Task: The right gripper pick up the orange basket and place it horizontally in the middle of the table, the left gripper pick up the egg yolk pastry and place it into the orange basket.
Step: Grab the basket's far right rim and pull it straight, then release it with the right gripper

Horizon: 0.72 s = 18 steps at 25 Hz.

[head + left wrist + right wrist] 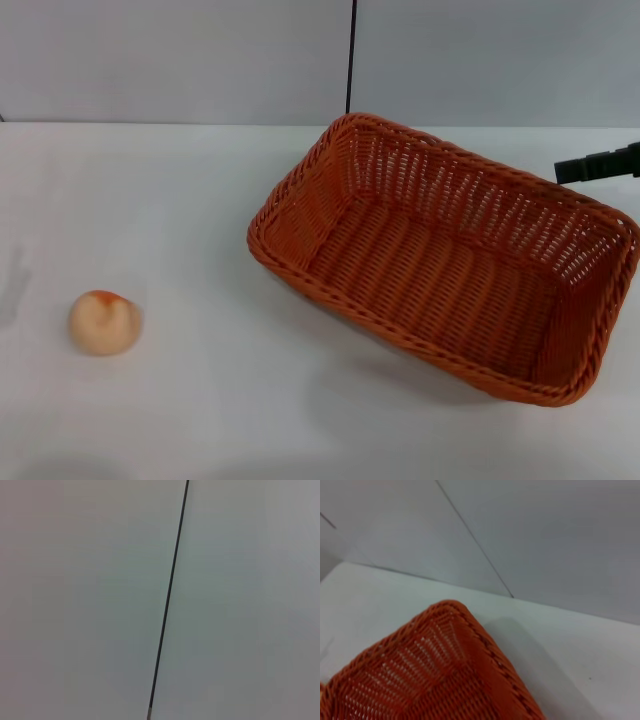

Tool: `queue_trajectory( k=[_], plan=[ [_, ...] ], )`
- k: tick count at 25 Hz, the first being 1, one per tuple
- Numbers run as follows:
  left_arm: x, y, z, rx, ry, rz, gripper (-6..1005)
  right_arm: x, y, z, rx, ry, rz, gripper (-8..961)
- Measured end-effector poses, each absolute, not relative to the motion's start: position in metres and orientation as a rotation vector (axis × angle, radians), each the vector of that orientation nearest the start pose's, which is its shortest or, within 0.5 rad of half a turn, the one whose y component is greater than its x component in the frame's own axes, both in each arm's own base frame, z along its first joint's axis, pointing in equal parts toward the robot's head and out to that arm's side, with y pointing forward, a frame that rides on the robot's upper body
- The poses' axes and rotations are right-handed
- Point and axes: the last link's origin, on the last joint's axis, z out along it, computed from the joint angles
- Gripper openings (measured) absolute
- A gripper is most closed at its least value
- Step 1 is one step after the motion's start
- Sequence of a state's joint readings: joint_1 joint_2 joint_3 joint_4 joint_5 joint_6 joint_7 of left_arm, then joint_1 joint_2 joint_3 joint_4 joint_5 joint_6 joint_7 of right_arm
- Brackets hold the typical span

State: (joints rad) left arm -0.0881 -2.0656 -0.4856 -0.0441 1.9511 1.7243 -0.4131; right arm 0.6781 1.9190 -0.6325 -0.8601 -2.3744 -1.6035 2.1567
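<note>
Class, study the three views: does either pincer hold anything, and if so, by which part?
Nothing is visibly held. The right pincer is above the orange woven rectangular basket's far rim; contact cannot be told. The small round beige egg yolk pastry lies alone; the left pincer is unseen.

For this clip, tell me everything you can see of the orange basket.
The large rectangular orange woven basket has a braided rim and slatted, see-through sides. It is empty, upright with its mouth up, and sits skewed on the right half of the plain white table, not squared to its edge. Nothing visibly grips it; a black claw part shows near its far right rim.
</note>
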Motion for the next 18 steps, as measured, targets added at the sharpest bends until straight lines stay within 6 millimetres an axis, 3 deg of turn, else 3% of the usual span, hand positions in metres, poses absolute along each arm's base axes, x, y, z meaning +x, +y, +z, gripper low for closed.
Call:
queue_trajectory(
  k=[8,18],
  plan=[
    [-0.381,0.169,0.035,-1.358,-0.549,-0.905,774,0.252,0.392,0.083,-2.566,1.205,0.231,769],
    [-0.38,0.167,0.037,-1.356,-0.533,-0.911,769,0.25,0.405,0.046,-2.579,1.178,0.211,769]
  ],
)
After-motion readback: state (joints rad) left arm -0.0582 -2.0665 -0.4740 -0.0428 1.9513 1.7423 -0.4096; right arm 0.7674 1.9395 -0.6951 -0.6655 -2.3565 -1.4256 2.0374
